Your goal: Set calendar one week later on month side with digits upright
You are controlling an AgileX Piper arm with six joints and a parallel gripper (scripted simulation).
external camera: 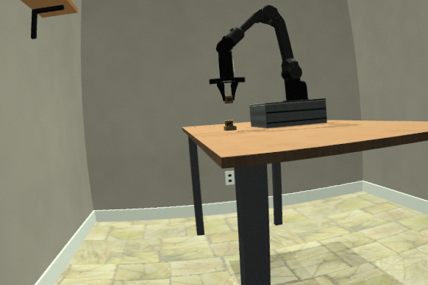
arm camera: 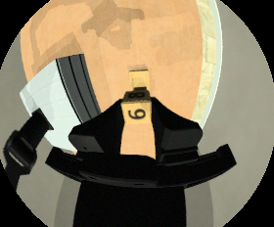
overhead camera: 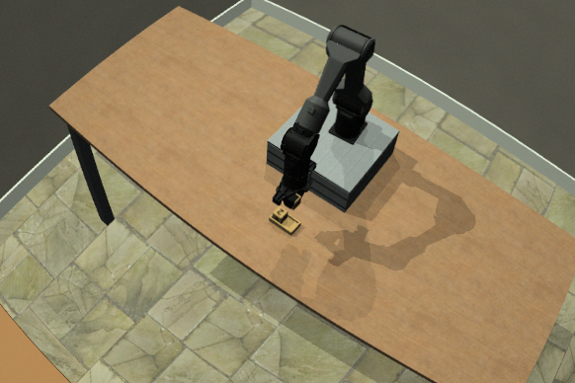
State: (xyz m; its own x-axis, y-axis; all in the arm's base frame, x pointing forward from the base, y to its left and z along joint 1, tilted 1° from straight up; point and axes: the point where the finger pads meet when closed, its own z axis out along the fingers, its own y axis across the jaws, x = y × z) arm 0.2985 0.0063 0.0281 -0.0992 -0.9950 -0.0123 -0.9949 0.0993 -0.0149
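I had the gripper (external camera: 229, 98) clamped on one cube (arm camera: 136, 113), mid-frame, high above the tray (overhead camera: 292, 225), where the other cube (overhead camera: 280, 214) sat. I judged the descent should be straight, slow and square into the vacant slot beside it.

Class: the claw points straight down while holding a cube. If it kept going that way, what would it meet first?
Probably the tray with the other cube, which lies roughly below the claw and its held cube; exact alignment is unclear.

A wooden cube (arm camera: 137, 122), clamped in the gripper (arm camera: 140, 132), shows a digit reading 6 or 9 on its face in the wrist view. Markings on the tray (arm camera: 138, 77) at 12 o'clock are too small to read.
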